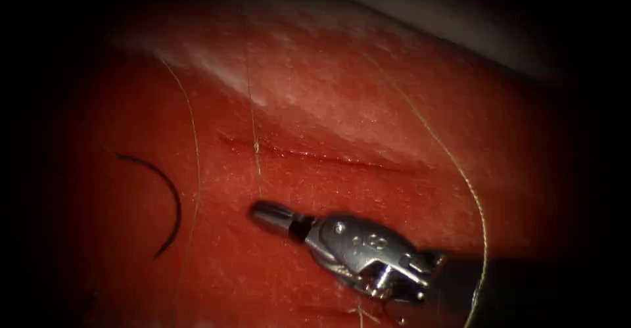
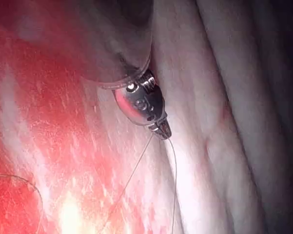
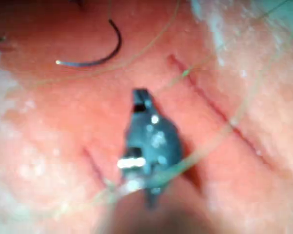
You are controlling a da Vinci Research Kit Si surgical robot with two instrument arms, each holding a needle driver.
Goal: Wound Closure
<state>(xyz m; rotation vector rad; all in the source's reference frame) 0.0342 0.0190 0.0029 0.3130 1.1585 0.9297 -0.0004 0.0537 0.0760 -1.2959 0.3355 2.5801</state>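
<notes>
This is a surgical training bench in a research lab. The tissue [image 1: 394, 124] is a slab of meat with a pale fatty edge, wet with red fluid [image 1: 276, 282], and it carries a short straight cut [image 1: 315, 157]. A curved needle [image 1: 161, 200] lies on it, with thin thread [image 1: 460, 170] across the surface. A small metal wristed claw [image 1: 263, 213] on a thin shaft is a surgical robot's tool.

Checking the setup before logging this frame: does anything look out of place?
The needle lies loose on the tissue, left of the cut, held by neither gripper. The right gripper is shut, holding the short tail of the thread. The left gripper is shut on the thread.
</notes>
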